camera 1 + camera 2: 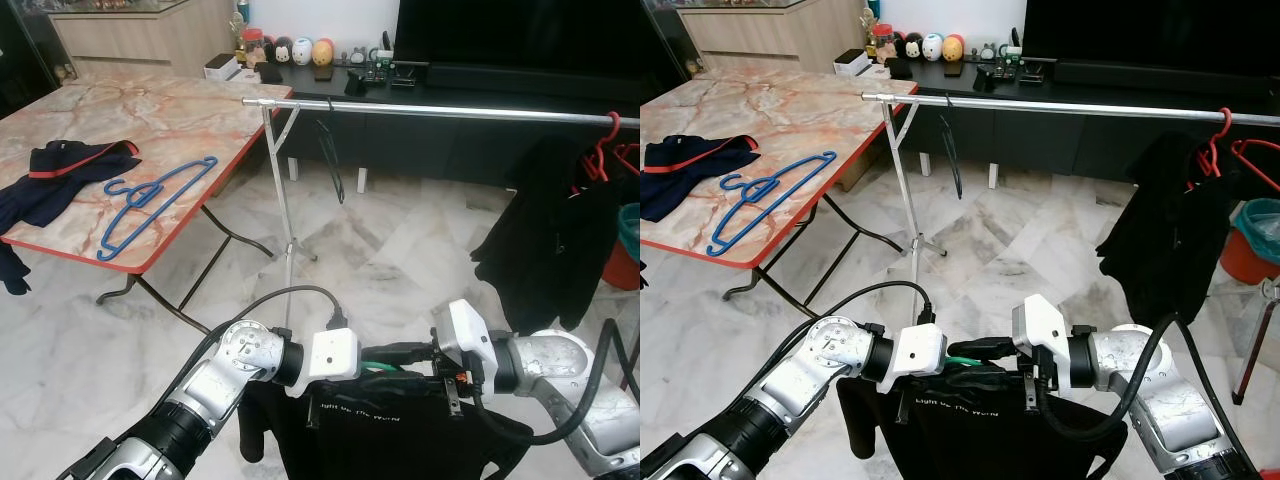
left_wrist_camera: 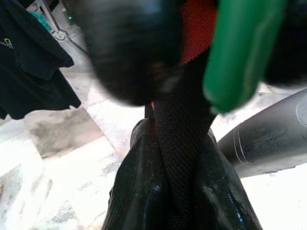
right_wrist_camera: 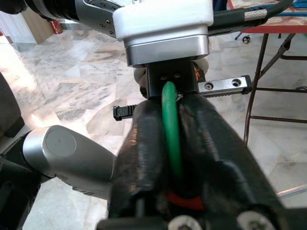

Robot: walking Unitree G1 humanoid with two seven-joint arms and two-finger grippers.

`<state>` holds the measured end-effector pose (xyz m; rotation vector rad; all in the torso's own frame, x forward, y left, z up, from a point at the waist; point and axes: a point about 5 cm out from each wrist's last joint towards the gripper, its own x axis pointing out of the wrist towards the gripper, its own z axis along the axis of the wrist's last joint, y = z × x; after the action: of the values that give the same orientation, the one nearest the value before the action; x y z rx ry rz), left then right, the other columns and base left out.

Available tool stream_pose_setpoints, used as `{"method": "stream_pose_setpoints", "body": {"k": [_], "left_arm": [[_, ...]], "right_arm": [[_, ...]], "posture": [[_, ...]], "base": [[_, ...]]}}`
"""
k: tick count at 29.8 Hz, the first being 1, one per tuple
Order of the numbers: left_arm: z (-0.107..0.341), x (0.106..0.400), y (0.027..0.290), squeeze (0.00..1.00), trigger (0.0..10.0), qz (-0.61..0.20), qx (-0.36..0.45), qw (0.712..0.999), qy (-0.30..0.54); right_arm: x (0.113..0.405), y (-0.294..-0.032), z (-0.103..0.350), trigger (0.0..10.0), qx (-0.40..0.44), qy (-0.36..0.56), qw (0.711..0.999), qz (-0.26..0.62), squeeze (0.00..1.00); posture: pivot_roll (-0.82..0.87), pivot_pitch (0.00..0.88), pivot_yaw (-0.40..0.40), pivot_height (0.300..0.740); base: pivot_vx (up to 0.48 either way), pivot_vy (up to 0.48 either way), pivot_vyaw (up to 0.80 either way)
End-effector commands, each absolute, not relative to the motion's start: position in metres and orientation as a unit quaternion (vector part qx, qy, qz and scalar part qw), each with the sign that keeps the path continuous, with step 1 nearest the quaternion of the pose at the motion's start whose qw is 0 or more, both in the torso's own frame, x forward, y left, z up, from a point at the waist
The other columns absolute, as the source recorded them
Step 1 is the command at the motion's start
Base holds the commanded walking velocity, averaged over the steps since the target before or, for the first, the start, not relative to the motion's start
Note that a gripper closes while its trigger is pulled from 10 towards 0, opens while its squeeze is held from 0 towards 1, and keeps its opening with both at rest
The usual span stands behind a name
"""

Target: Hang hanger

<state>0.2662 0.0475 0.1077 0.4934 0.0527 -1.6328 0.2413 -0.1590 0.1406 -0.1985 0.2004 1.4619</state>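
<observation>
A green hanger (image 1: 388, 368) carries a black shirt (image 1: 385, 435) with white lettering, low in front of me. My left gripper (image 1: 398, 352) reaches in from the left and is shut on the green hanger (image 2: 240, 52). My right gripper (image 1: 428, 368) meets it from the right; its black fingers (image 3: 144, 143) are shut on the green hanger (image 3: 171, 134). The two grippers nearly touch. The silver clothes rail (image 1: 450, 112) runs across the room well beyond and above both grippers.
A black hanger (image 1: 331, 150) hangs near the rail's left end. Red hangers (image 1: 603, 150) with a black garment (image 1: 545, 240) hang at its right end. A marble table (image 1: 180, 110) at left holds a blue hanger (image 1: 150, 200) and a navy garment (image 1: 60, 170).
</observation>
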Motion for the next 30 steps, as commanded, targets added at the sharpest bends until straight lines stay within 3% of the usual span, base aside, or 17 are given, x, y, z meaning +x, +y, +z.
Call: {"method": "stream_pose_setpoints", "body": {"k": [1,18,19,20,21,30], "left_arm": [[0.1157,0.2700,0.0472,0.00,10.0,-0.719,0.229,0.656,0.004],[0.1163,0.2704,0.0478,0.00,10.0,-0.718,0.226,0.658,0.003],[0.1162,0.2703,0.0483,0.04,10.0,-0.720,0.222,0.657,0.006],[0.1163,0.2704,0.0484,0.21,10.0,-0.720,0.222,0.657,0.007],[0.1164,0.2705,0.0486,1.00,10.0,-0.720,0.221,0.657,0.008],[0.1181,0.2695,0.0496,1.00,10.0,-0.725,0.214,0.655,0.007]], "right_arm": [[0.2433,-0.1584,0.1426,0.0,-0.099,0.093,0.733,0.666,0.00],[0.2444,-0.1580,0.1422,0.0,-0.097,0.092,0.735,0.664,0.00],[0.2444,-0.1579,0.1420,0.0,-0.097,0.092,0.735,0.664,0.00],[0.2444,-0.1580,0.1419,0.0,-0.097,0.092,0.735,0.664,0.00],[0.2444,-0.1580,0.1418,0.0,-0.097,0.092,0.736,0.664,0.00],[0.2441,-0.1577,0.1417,0.0,-0.097,0.092,0.735,0.665,0.00]], "posture": [[0.01,0.016,0.032,0.740],[0.02,0.017,0.033,0.740],[0.02,0.017,0.033,0.740],[0.02,0.017,0.033,0.740],[0.02,0.017,0.033,0.740],[0.02,0.018,0.035,0.740]], "base": [[0.000,0.000,0.00],[0.000,0.000,0.00],[0.000,0.000,0.00],[0.000,0.000,0.00],[0.000,0.000,0.00],[0.000,0.000,0.00]]}}
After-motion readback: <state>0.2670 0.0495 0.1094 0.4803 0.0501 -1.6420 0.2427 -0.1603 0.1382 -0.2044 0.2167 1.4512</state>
